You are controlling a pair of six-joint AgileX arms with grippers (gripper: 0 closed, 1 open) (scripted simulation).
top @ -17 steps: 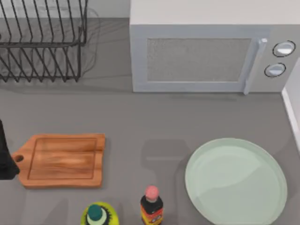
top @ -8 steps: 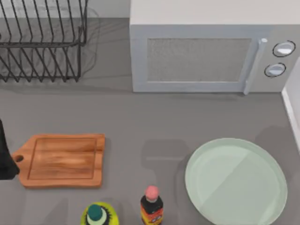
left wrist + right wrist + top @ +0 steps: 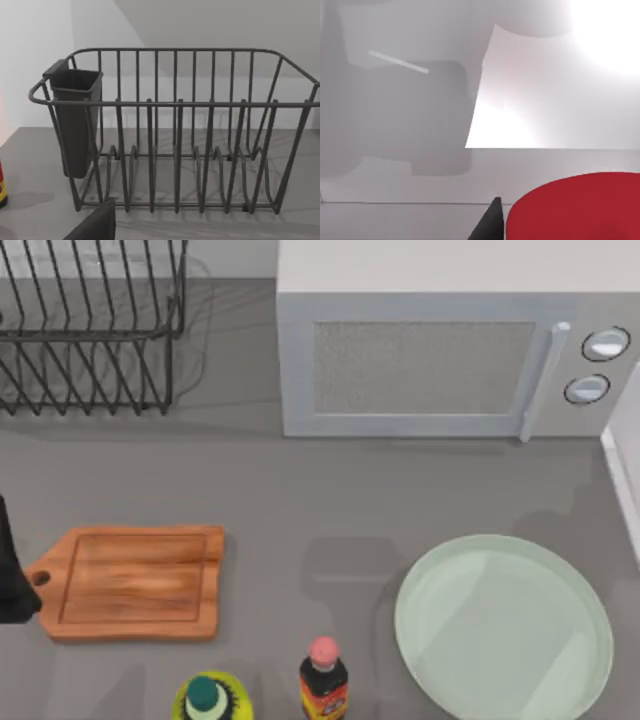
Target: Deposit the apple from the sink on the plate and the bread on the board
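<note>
The apple (image 3: 575,207) is bright red and looms very close in the right wrist view, held in my right gripper. A dark part of my right gripper (image 3: 487,224) sits right beside it. The mint-green plate (image 3: 503,625) lies bare at the table's front right. At front left is the wooden board (image 3: 135,583), with nothing on it. My left arm (image 3: 10,570) is parked at the table's left edge, just beside the board's handle, and a dark tip of its gripper (image 3: 95,225) points at the wire rack. The bread is out of view.
A grey microwave (image 3: 440,360) fills the back right. A black wire dish rack (image 3: 90,330) with a cutlery cup (image 3: 75,120) stands at the back left. A pink-capped dark bottle (image 3: 323,678) and a green-capped yellow bottle (image 3: 210,700) stand at the front edge.
Only the pale reflections on the plate shift slightly. Board, bottles and left arm stay put.
</note>
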